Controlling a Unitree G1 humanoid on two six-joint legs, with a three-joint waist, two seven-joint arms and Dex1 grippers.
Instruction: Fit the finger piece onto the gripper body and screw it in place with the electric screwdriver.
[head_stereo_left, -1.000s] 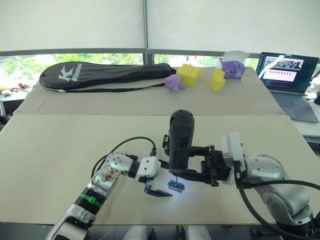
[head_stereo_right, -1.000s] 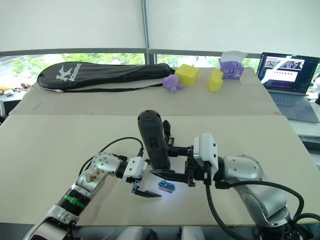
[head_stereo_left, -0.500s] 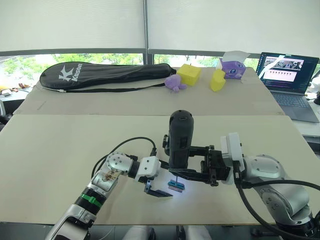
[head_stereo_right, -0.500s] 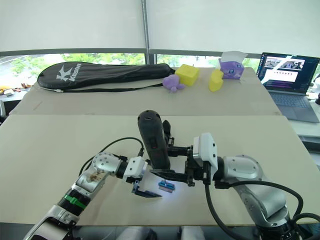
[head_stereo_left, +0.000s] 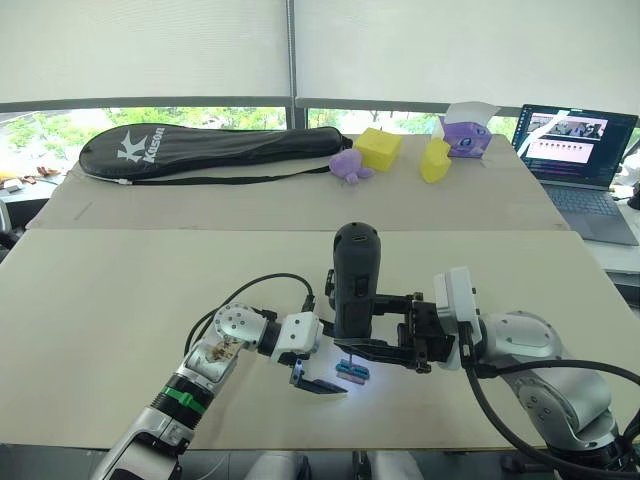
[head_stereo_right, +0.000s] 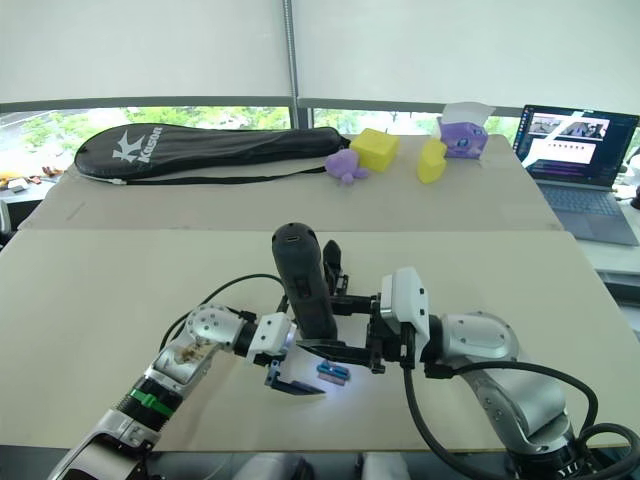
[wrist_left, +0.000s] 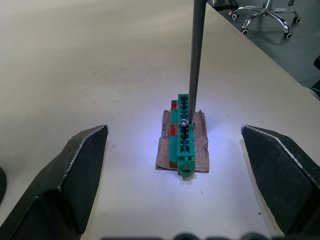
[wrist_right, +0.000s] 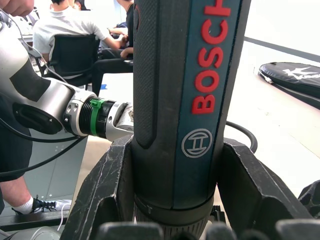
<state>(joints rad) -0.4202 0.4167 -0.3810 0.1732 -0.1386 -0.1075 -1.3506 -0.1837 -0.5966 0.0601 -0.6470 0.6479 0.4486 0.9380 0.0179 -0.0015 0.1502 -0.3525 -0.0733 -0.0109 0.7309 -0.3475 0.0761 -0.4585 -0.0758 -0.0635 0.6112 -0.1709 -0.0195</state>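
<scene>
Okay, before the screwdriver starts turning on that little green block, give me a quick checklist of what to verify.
1. Right tool shut on the electric screwdriver, fingers on both sides of its barrel: ok.
2. Bit tip resting on the screw head: not ok. The tip is just beside it.
3. Screwdriver standing near upright over the green block: ok.
4. Block held against turning: not ok. The left tool is open, its fingers on either side of the block and clear of it.
5. Block fixed to the brown pad and the pad to the table: cannot tell.
6. Work spot lit by the screwdriver's light: ok.
</scene>
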